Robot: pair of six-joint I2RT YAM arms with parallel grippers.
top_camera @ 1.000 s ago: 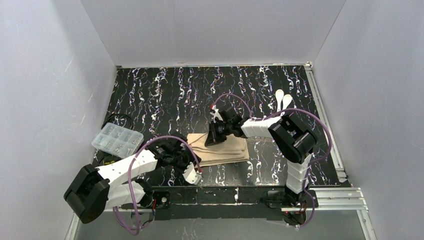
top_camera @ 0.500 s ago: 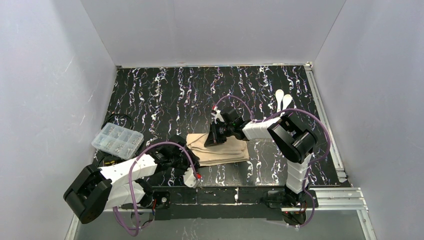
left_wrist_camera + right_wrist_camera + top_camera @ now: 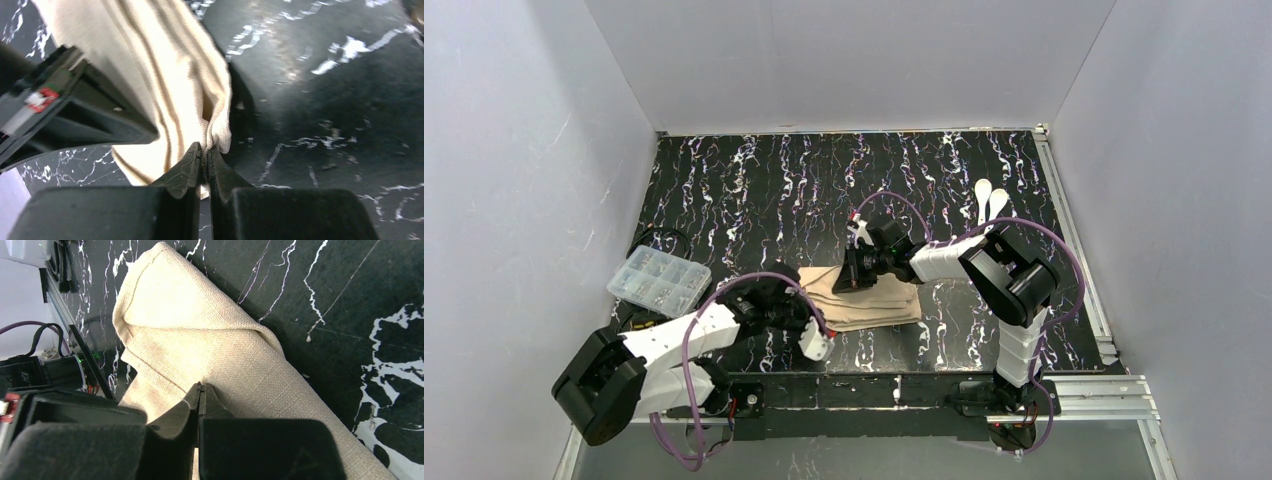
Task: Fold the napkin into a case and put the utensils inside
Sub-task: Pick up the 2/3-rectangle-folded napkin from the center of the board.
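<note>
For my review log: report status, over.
Left hand shut on napkin edge. Right hand shut on top fold. Utensils far right, not in. Box left, not blocking.

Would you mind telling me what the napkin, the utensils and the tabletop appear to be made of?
The napkin looks like matte beige woven cloth: coarse weave, soft folds. The utensils seem smooth white plastic, though too small to be sure. The tabletop looks like black marble-patterned sheet, white-veined, faintly glossy.
</note>
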